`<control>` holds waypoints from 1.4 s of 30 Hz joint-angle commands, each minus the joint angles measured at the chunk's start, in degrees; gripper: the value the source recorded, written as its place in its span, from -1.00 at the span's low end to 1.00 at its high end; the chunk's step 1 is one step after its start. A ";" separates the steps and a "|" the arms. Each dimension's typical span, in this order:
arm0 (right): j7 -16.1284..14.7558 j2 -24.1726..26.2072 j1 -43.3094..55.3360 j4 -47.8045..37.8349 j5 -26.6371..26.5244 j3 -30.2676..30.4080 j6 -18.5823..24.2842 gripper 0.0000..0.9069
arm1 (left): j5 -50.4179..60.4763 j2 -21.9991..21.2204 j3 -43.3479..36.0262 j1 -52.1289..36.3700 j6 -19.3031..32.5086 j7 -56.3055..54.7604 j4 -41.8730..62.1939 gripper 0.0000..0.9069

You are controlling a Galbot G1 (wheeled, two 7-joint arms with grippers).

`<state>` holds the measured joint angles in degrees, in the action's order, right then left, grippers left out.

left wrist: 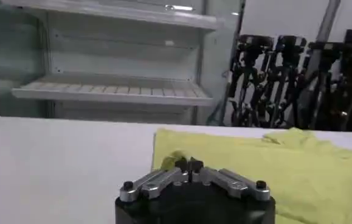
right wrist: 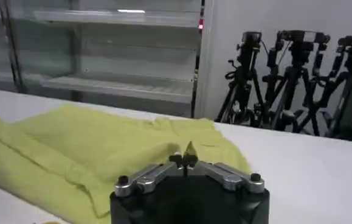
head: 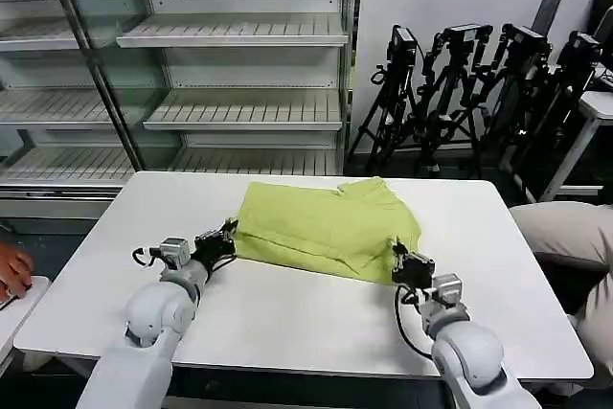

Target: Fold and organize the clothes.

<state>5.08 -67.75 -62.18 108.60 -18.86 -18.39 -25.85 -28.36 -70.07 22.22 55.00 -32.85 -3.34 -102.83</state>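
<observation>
Fabric, soft and thin: lime-green short-sleeved T-shirt (head: pixel 329 225) lies half-folded on white desk (head: pixel 287 318); my left pincer (head: pixel 228 237) and right pincer (head: pixel 399 258), both pressed together, flank its near edge, the likeliest hold.

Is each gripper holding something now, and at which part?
Both are shut on the T-shirt: the left gripper pinches its near left corner, the right gripper its near right edge.

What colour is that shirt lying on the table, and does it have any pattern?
The T-shirt is plain lime green, no pattern; the head view shows it best.
</observation>
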 commanded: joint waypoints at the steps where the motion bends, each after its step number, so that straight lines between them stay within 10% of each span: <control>1: -0.84 -0.64 6.32 -6.26 0.29 1.67 -0.11 1.00 | 0.18 -0.41 -1.35 -4.85 -0.12 0.56 7.96 1.00; 26: 1.76 2.59 -10.12 4.99 -3.12 -7.97 -2.98 1.00 | 3.00 4.68 -2.20 5.81 -0.26 -1.67 -0.86 1.00; 27: 1.90 2.52 -10.18 4.85 -3.13 -7.96 -3.21 0.20 | 3.00 4.66 -2.22 5.60 -0.28 -1.73 -0.52 1.00; 28: 2.08 2.48 -10.23 4.75 -3.11 -7.95 -3.47 -1.00 | 2.98 4.70 -2.36 5.15 -0.28 -1.72 0.17 1.00; 31: 2.27 2.35 -10.91 4.55 -3.25 -7.87 -3.68 -1.00 | 2.96 4.58 -3.05 3.90 -0.24 -1.85 2.38 1.00; 34: 2.02 2.43 -11.62 4.82 -3.51 -7.53 -4.14 -1.00 | 2.83 3.82 -3.35 3.12 -0.25 -2.36 3.31 -0.78; 42: 2.67 2.08 -10.51 3.46 -5.13 -6.76 -4.38 -1.00 | 2.49 3.76 -3.40 2.47 -0.24 -2.37 4.27 -0.96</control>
<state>7.47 -65.81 -71.49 111.82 -23.19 -24.65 -29.88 -25.82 -66.44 19.11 57.91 -32.85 -5.35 -100.11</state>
